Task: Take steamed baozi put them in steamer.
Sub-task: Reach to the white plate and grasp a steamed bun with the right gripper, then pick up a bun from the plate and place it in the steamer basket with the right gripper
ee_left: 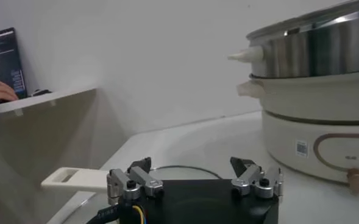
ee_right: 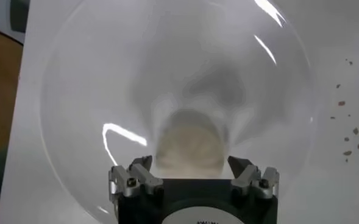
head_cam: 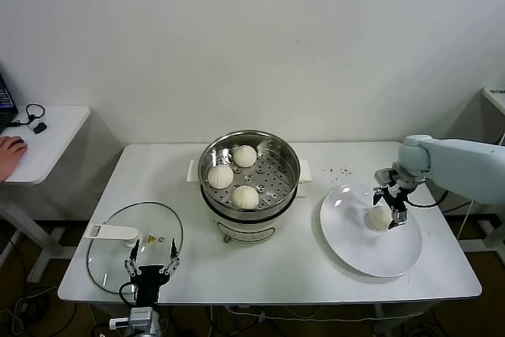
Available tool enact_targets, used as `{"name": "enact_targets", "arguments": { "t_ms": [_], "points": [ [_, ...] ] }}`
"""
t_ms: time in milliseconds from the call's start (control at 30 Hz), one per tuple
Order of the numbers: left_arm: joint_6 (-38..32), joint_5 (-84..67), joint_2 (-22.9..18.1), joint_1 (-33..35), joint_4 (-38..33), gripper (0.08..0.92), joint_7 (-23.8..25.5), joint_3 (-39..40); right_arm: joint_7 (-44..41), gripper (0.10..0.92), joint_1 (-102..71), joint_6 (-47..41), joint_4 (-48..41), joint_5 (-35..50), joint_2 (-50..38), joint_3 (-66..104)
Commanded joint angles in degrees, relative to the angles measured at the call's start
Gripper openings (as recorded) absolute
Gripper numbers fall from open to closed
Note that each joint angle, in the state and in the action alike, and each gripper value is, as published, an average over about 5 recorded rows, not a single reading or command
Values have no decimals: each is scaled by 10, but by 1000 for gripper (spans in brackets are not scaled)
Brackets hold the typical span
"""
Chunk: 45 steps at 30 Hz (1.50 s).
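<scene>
The steamer (head_cam: 288, 165) stands mid-table with three steamed baozi on its perforated tray (head_cam: 245, 155) (head_cam: 220, 176) (head_cam: 245, 196). One more baozi (head_cam: 379, 217) lies on the white plate (head_cam: 355, 250) at the right. My right gripper (head_cam: 392, 204) hangs open just over that bun. In the right wrist view the baozi (ee_right: 188, 146) sits just ahead of the spread fingertips of the right gripper (ee_right: 191, 165), untouched. My left gripper (head_cam: 152, 262) rests open at the table's front left, over the glass lid (head_cam: 106, 258). The left wrist view shows the left gripper (ee_left: 191, 165) empty, with the steamer (ee_left: 313, 55) off to one side.
The lid's white handle (head_cam: 113, 232) points left near the front edge. Dark crumbs (head_cam: 342, 171) dot the table behind the plate. A side table (head_cam: 47, 136) at the far left carries a laptop corner, and a person's hand (head_cam: 11, 150) rests there.
</scene>
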Motion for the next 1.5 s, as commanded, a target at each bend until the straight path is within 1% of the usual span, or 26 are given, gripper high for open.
{"name": "enact_targets", "arguments": {
  "t_ms": [33,133,233,300,467,600,700,900,1100,1233,1333,1500],
  "points": [
    [-1,0,-28,0,-1,823,0,0,5,823,-24,4,-28,-12,4,24],
    [-1,1,-28,0,-1,823,0,1,6,822,-24,3,-24,-12,4,27],
    [-1,1,-28,1,-1,823,0,1,7,804,-23,1,-19,-14,4,29],
    [-2,1,-28,1,-1,823,0,1,7,764,-23,-1,-17,-15,4,30],
    [-1,0,-28,0,-2,823,0,-1,7,636,-18,-4,-11,-17,1,28],
    [1,-1,-28,-2,-3,823,0,0,4,577,9,-5,3,-10,-5,18],
    [2,0,-28,-4,-3,823,1,1,-2,563,48,-5,18,2,-8,3],
    [4,0,-28,-6,-4,823,3,3,-18,560,166,-5,65,51,-5,-55],
    [6,-2,-28,-9,-2,823,3,2,-23,560,314,-18,147,123,16,-164],
    [11,-1,-28,-9,-4,823,5,8,-27,558,407,-38,195,207,42,-218],
    [14,1,-28,-11,-3,823,6,9,-30,554,452,-51,221,267,61,-235],
    [16,9,-28,-12,-2,823,7,11,-33,551,478,-63,239,309,89,-225]
  ]
}}
